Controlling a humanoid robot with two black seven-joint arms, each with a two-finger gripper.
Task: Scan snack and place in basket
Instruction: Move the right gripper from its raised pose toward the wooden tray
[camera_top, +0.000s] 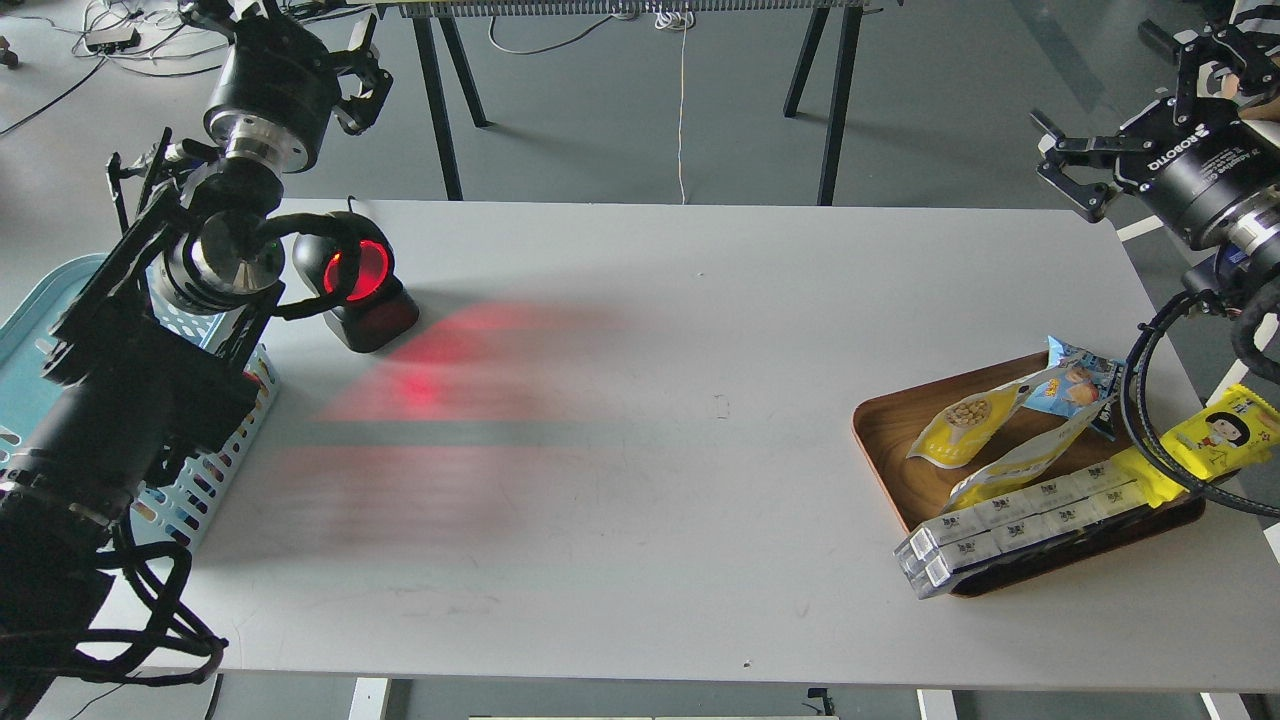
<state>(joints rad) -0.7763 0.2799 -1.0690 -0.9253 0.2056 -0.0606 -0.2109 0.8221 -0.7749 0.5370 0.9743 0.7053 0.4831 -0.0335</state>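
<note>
A: Snack position?
B: The snack (962, 430) is seen lying tilted in the wooden tray (885, 432), at about 4 o'clock on the table (640, 400). A second yellow pouch (1020, 460) is laid just beside it, and a blue snack bag (1075, 385) is overlapped at its upper end. White boxes (1020, 525) are stacked along the tray's near edge; a yellow packet with a cartoon face (1215, 435) is propped over the tray's right rim.
A: Basket?
B: The basket (40, 330) is placed at 9 o'clock, off the table's left edge, largely hidden by the left arm.
A: Grippers?
B: The left gripper (365, 85) is held at 11 o'clock, above the scanner (358, 285); jaws seen spread, nothing gripped. The right gripper (1060, 165) is raised at 2 o'clock, well apart from the tray; fingers spread wide, nothing held.
A: Scanner?
B: Red light is emitted and thrown across the tabletop.
</note>
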